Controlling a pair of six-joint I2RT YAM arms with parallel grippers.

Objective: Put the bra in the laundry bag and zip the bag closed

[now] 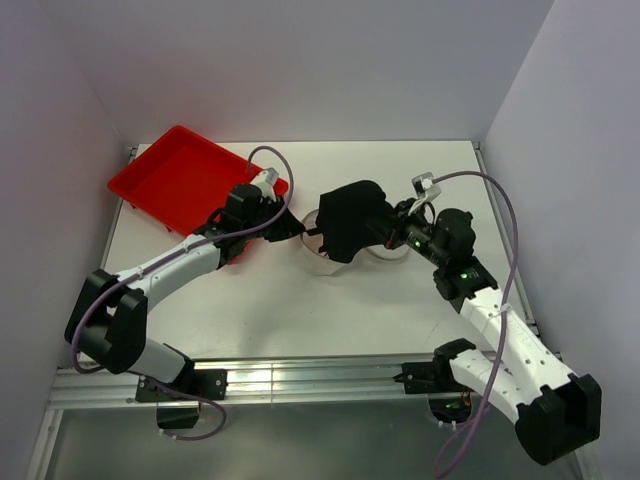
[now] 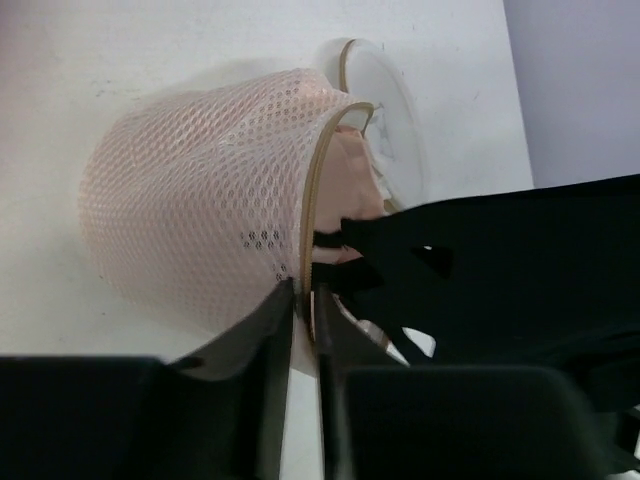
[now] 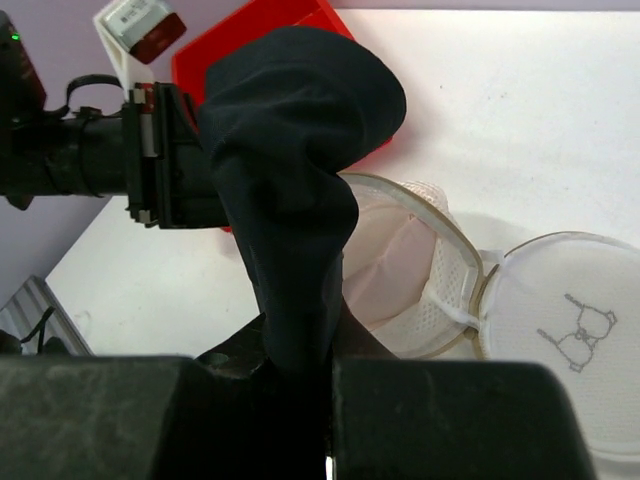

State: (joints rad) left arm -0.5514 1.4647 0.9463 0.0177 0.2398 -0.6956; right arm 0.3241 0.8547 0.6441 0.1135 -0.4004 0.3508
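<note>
Right end effector [image 3: 326, 348] — pinch on cloth [image 3: 290, 150]

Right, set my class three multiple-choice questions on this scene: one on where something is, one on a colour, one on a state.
1. Where is the bra? A in the red tray; B in the right gripper; C on the table.
2. What colour is the cloth in the right gripper? A black; B white; C red.
3. How is the laundry bag's lid? A zipped shut; B open; C torn off.
Key: 1 B, the right fingers hold the bra at the bag's mouth. 2 A, the fingers pinch a black cloth. 3 B, the lid lies hinged aside from the open rim.
</note>
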